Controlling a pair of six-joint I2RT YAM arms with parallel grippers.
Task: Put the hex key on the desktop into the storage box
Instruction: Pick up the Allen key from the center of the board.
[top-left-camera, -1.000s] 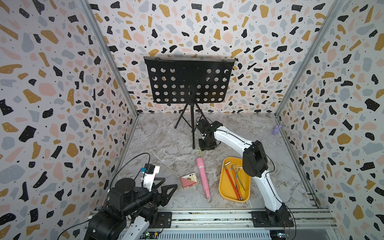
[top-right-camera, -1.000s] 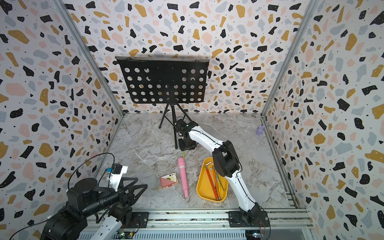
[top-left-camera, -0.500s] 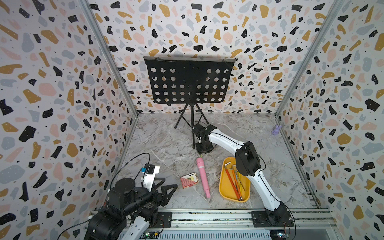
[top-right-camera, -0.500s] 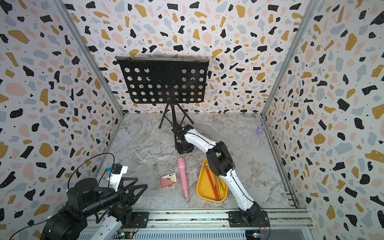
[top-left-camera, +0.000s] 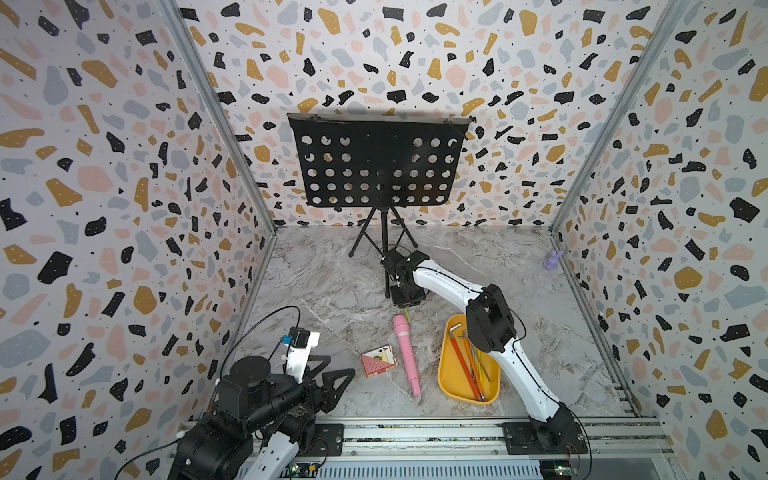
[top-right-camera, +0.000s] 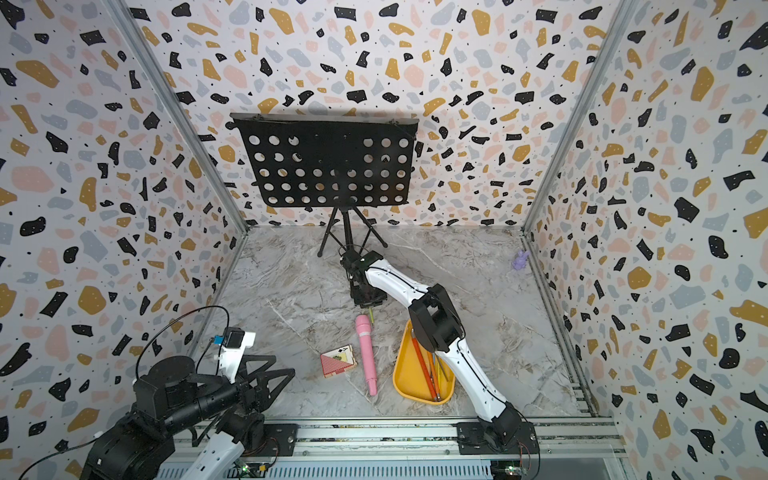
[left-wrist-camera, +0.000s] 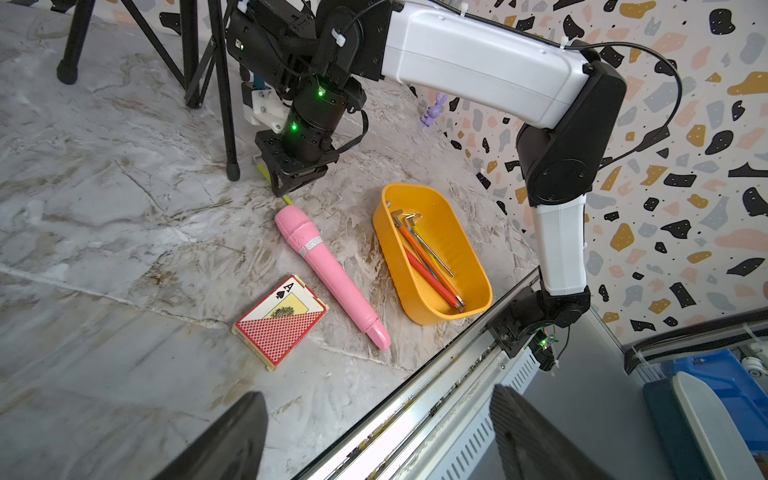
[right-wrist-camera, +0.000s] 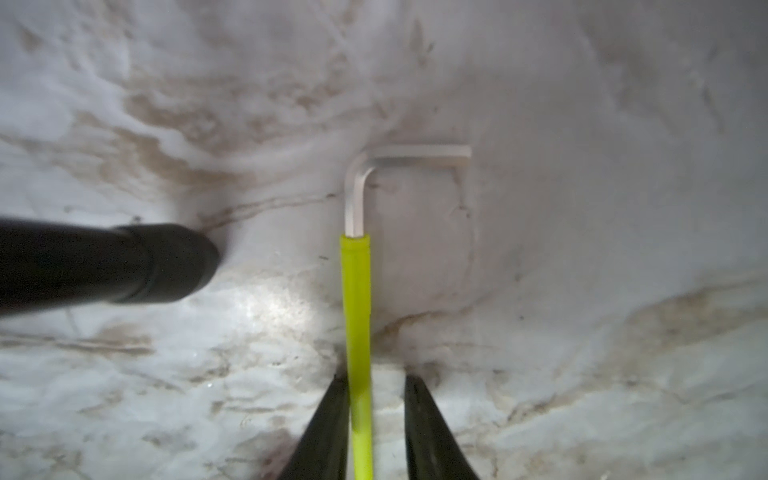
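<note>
The right gripper (right-wrist-camera: 374, 380) is down at the desktop (top-left-camera: 332, 291), just in front of the music stand (top-left-camera: 374, 162) near the middle of both top views. In the right wrist view its two dark fingers straddle the yellow-green sleeve of the hex key (right-wrist-camera: 356, 299), which lies flat on the marble. One finger touches the sleeve and the other stands a little apart from it, so the jaws are only narrowly parted and not clamped. The key's bare metal end bends at a right angle in the upper middle of that frame, and a black rubber foot of the stand (right-wrist-camera: 124, 262) lies at the left edge, near the key but not touching it. In a top view only a short green tip of the key shows below the gripper, just beside the head of the pink toy microphone (top-left-camera: 405, 353). The storage box (top-left-camera: 451, 374) sits in the lower right of the table area, right of the microphone, and holds several orange, red and metal hex keys (top-left-camera: 467, 361). A red playing-card box (top-left-camera: 378, 360) lies left of the microphone. A small purple figure (top-left-camera: 553, 261) stands by the right wall. The left gripper (left-wrist-camera: 376, 392) hangs at the lower left of the top views, its jaws spread wide with nothing between them.
</note>
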